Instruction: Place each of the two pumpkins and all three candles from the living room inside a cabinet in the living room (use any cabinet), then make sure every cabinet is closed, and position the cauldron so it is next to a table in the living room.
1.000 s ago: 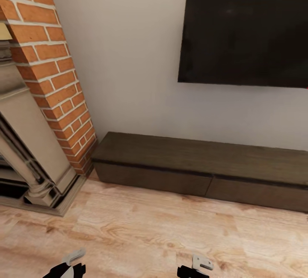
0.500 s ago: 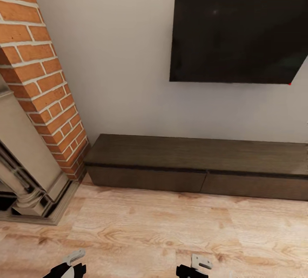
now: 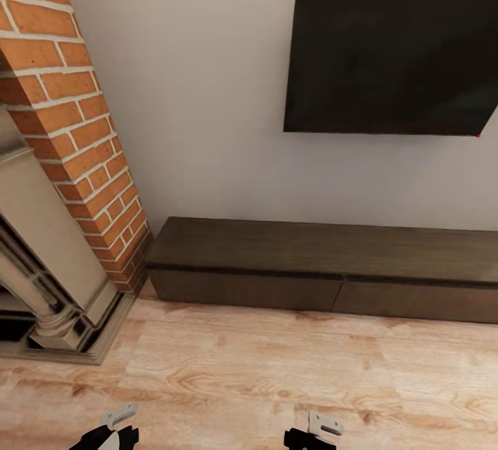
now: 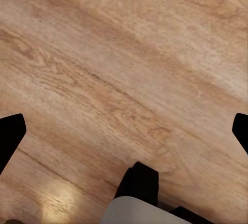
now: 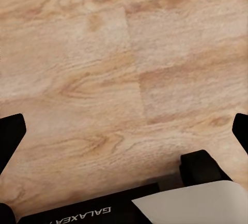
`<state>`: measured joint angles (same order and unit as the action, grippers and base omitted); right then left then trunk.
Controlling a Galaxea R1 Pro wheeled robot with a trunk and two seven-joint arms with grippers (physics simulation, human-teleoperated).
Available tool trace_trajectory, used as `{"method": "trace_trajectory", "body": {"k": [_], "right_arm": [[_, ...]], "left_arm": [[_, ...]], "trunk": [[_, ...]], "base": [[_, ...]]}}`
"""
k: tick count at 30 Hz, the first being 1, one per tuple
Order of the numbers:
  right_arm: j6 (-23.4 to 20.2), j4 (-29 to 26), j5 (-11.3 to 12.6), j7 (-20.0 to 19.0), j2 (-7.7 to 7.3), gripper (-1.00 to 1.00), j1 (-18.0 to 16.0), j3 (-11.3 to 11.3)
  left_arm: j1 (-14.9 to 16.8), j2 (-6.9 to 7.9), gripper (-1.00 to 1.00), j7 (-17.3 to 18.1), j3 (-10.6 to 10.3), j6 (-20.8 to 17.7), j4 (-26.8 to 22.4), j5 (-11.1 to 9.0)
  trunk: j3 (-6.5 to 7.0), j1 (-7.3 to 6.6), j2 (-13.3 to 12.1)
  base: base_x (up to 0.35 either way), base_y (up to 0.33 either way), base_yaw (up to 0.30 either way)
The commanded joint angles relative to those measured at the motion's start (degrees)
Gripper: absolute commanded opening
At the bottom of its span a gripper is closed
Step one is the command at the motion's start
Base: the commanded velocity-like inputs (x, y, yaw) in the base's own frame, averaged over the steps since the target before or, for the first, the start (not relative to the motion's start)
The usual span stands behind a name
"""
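Nearest, at the bottom edge of the head view, parts of both arms poke in over the wooden floor point(image 3: 263, 381): the left end effector point(image 3: 111, 429) and the right end effector point(image 3: 315, 433), each a black body with a pale grey piece on top. From this angle their fingers cannot be made out.

The wrist cameras supply what the head camera lacks. In the left wrist view, the left end effector point(image 4: 124, 133) has its two dark fingertips point(image 4: 9, 137) at opposite edges of the picture, spread wide with nothing between them but floorboards. The right wrist view gives the same reading for the right end effector point(image 5: 124, 133): fingertips point(image 5: 10, 136) far apart, released, bare plank below, with part of the robot's black and white body at the edge.

Farther off, in the head view, the cabinet point(image 3: 325, 263) runs long and low along the white wall, dark brown, its flat top bare and both visible drawer fronts flush and closed. Its left end stands just beside a brick chimney column point(image 3: 76, 111), in front of which stands the grey fireplace surround point(image 3: 48, 263). Above the cabinet a black television point(image 3: 391, 59) hangs on the wall.
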<state>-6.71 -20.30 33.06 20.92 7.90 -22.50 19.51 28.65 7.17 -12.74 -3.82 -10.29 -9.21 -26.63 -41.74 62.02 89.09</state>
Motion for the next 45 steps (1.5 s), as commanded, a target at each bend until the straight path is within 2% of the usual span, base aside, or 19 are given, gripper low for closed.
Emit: {"method": "trace_trajectory", "body": {"k": [1,17,25,32,38,40,43,44,45], "right_arm": [[0.0,0.0,0.0,0.0,0.00,1.00,0.0,0.1],[-0.1,0.4,0.2,0.2,0.01,1.00,0.0,-0.2],[-0.1,0.3,0.3,0.1,0.01,1.00,0.0,-0.3],[-0.1,0.2,2.5,0.1,-0.14,1.00,0.0,-0.3],[-0.1,0.1,3.3,0.1,-0.36,1.00,0.0,-0.3],[-0.1,0.1,3.4,0.0,-0.43,1.00,0.0,-0.3],[-0.1,0.0,3.5,-0.7,-0.50,1.00,0.0,-0.4],[-0.1,0.0,3.5,-0.7,-0.50,1.00,0.0,-0.4],[-0.2,-0.4,3.5,-2.0,-0.57,1.00,0.0,-1.2]], "left_arm": [[0.0,-0.02,1.00,0.0,0.0,0.0,0.0,0.0],[0.0,-0.06,1.00,0.0,0.0,0.1,0.0,0.1],[-0.1,-0.03,1.00,-0.1,0.0,0.2,0.0,0.1],[-0.3,-0.12,1.00,-0.1,0.0,0.2,0.0,0.1],[-0.3,-0.09,1.00,0.0,0.0,0.0,-0.2,0.0],[-0.3,0.04,1.00,1.1,0.0,-0.4,-0.4,-0.1],[-0.3,0.23,1.00,4.8,0.2,-2.1,-0.5,-0.2],[-0.3,0.23,1.00,4.8,0.2,-2.1,-0.5,-0.2],[-0.2,0.47,1.00,7.9,0.3,-5.3,-1.3,-0.1]], "trunk": [[0.00,0.00,0.0],[0.00,0.00,0.0],[0.00,0.00,0.0],[0.00,0.00,0.0],[0.00,0.00,0.0],[0.00,0.00,0.0],[0.00,0.00,0.0],[0.00,0.00,0.0],[0.00,0.00,0.0]], "base": [[0.006,0.021,0.000],[0.126,0.065,0.000],[0.122,-0.055,-0.001],[0.067,-0.056,-0.201],[0.074,-0.070,-0.255],[0.015,-0.014,-0.105],[0.006,-0.006,-0.043],[0.005,-0.005,-0.034],[0.003,-0.003,-0.022]]}}
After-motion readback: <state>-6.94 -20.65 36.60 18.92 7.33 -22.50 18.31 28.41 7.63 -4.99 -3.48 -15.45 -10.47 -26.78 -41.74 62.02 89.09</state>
